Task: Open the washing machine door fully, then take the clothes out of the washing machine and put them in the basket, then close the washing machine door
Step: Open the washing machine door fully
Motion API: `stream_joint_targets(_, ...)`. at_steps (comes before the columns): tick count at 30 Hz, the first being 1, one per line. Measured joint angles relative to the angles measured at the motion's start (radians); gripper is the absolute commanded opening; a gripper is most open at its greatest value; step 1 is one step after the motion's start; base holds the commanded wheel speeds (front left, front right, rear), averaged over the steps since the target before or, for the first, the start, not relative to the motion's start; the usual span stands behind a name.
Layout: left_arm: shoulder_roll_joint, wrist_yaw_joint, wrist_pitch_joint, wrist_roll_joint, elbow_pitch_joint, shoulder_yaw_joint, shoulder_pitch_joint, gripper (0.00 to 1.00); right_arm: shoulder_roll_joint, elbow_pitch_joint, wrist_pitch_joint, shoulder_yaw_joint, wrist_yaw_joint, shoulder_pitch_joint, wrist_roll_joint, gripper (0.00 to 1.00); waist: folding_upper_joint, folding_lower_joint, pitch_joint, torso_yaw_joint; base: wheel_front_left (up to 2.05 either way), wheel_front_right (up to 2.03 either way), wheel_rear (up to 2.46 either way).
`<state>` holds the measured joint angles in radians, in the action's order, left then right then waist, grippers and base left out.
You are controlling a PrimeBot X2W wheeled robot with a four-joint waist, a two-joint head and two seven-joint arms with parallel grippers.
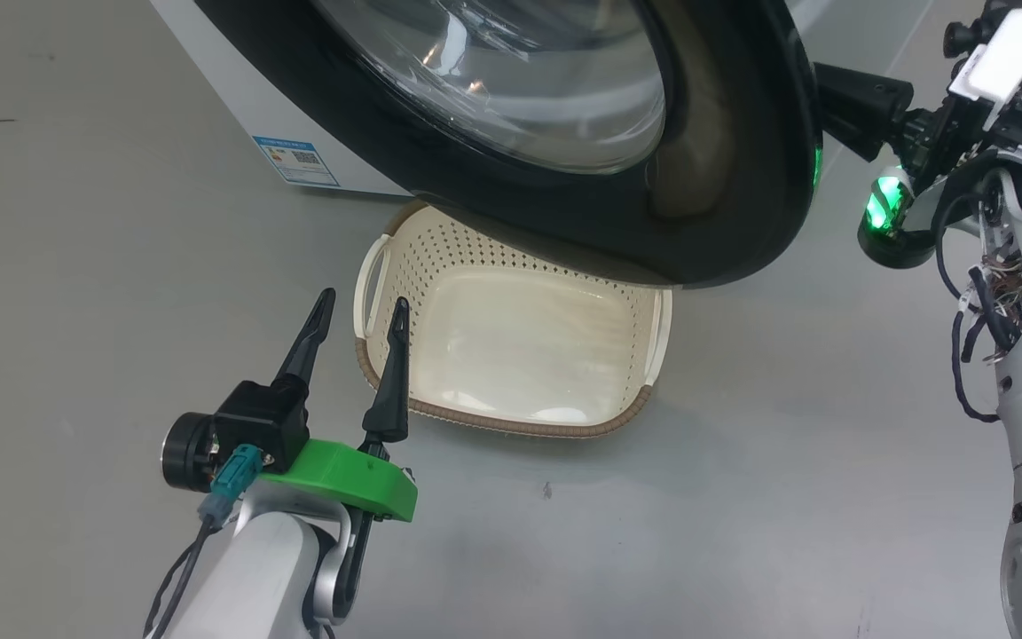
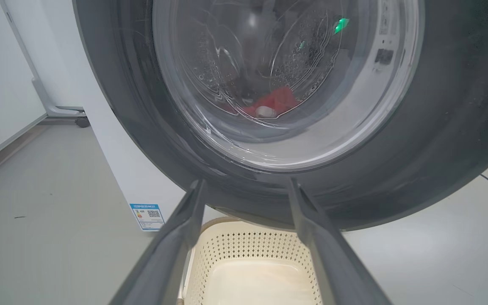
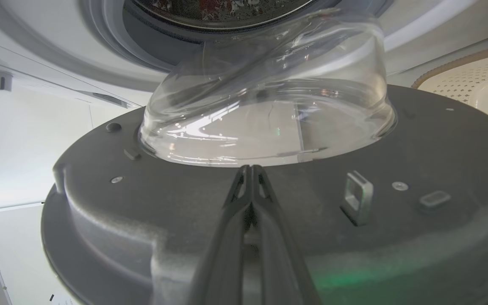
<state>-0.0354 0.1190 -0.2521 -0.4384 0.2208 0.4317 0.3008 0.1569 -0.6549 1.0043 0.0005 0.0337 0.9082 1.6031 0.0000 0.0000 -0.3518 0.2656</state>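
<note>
Across the top of the head view, the washing machine door (image 1: 724,177) is standing partly swung out from the washing machine (image 1: 245,89), its black rim hanging over the far end of the basket (image 1: 511,424). By my reading the first step is under way but not finished: the door is off its seal, yet it is not looking fully open.

At the centre of the right wrist view, the right gripper (image 3: 250,169) is pointing at the door's grey inner face, just below the glass bowl, with its two fingers pressed together and holding nothing. Whether the tips are actually touching the door I cannot tell; they are looking placed to push it wider.

At the lower left of the head view, the left gripper (image 1: 364,298) is hovering with its fingers spread wide and empty, just beside the basket's left handle.

Everything after the door is waiting to be done. The clothes (image 2: 275,101) are lying inside the drum, showing as a red patch through the glass in the upper middle of the left wrist view. The basket is sitting on the floor (image 1: 76,311) in front of the machine and is holding nothing. Closing the door is coming last.
</note>
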Motion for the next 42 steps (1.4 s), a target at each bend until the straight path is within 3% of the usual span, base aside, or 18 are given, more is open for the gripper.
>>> stream_joint_targets(21, -0.001, 0.0, 0.0, 0.0, 0.044, -0.01, -0.078, 1.0, -0.067, -0.002, 0.055, 0.064, 0.044, -0.168, 0.024, 0.0, 0.0, 0.0, 0.116, 0.025, 0.0, 0.0, 0.0)
stream_joint_targets(42, -0.002, 0.0, 0.0, 0.062, 0.062, -0.009, -0.12, 1.0, -0.091, 0.028, 0.046, 0.14, 0.057, -0.306, 0.065, 0.0, 0.0, 0.0, 0.205, 0.108, 0.0, 0.0, 0.0)
